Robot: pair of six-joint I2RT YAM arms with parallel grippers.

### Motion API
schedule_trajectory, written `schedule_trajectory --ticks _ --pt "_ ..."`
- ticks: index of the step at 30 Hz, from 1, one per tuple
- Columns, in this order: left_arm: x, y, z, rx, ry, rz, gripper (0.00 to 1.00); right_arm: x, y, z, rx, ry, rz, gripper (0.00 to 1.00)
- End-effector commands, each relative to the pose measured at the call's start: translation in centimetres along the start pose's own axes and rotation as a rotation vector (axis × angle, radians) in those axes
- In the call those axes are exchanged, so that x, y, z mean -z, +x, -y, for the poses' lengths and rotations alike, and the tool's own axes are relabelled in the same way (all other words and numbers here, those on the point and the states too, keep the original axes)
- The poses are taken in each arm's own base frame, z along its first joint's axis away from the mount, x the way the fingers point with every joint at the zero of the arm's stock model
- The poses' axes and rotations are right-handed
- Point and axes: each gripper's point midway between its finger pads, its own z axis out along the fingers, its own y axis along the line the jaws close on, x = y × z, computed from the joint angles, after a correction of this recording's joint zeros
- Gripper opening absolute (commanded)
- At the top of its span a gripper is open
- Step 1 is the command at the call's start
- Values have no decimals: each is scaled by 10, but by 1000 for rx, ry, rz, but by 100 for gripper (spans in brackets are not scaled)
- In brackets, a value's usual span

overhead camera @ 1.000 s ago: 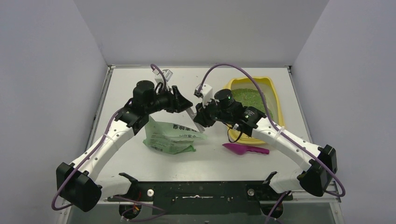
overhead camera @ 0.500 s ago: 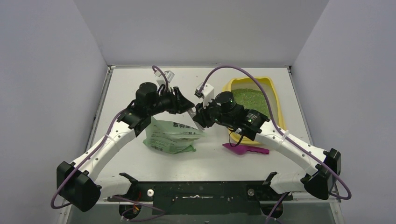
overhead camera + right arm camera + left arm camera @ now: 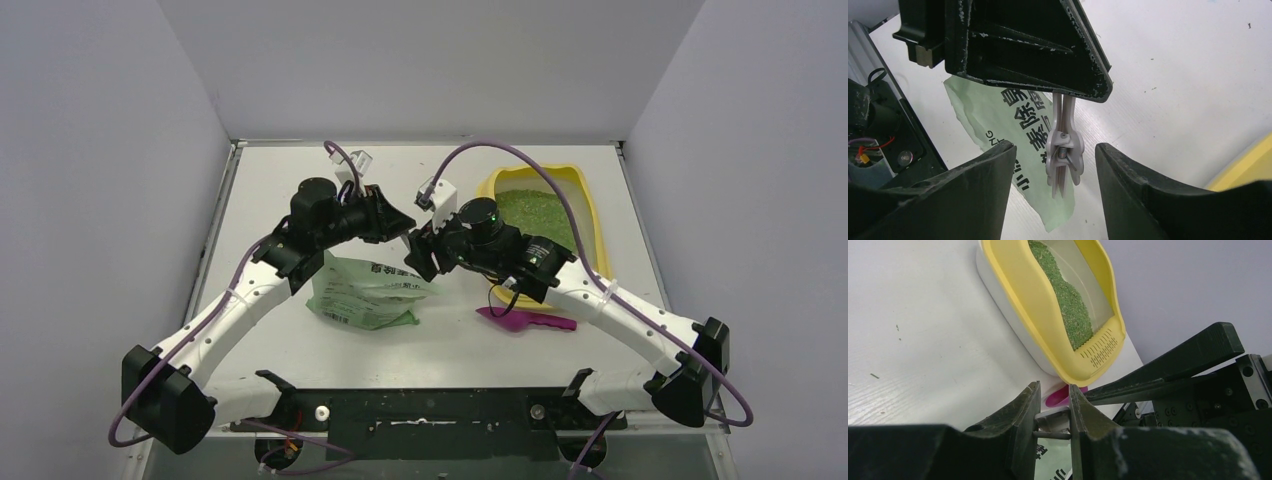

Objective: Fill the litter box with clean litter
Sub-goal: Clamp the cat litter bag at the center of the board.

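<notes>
Right gripper [image 3: 1053,150] now wider around clip [image 3: 1064,150]; Chinese-printed green bag [image 3: 993,110] beneath.

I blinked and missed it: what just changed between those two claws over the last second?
The left claw closed on the pale clip while the right claw opened and let it go. The green bag, litter box, its litter and the magenta scoop stayed put.
</notes>
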Motion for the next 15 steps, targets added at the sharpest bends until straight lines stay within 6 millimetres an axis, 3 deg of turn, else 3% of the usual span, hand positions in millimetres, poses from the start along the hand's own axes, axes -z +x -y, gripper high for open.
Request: schedule_trajectory --ticks 1,4,7,9,11,12,13,14,15 --pt "6 -24 19 -30 45 81 0 22 -42 -2 6 20 124 61" --pt "7 -26 20 -29 46 88 0 23 -37 0 12 37 101 61" --pt "7 -26 21 -30 47 87 0 22 -35 0 15 37 84 53" --pt "8 -27 21 -31 47 87 0 21 -35 -1 17 33 81 38" --pt "8 -27 22 -33 48 87 0 21 -37 0 22 41 85 13" --pt "9 -25 21 -36 47 82 4 22 -38 0 26 41 92 5" --pt "11 -24 19 -44 40 78 15 22 -40 0 30 45 100 0" --pt "12 -24 17 -55 28 74 33 24 -41 2 34 56 105 0" --pt "16 -24 15 -75 17 70 44 25 -41 6 40 74 103 0"
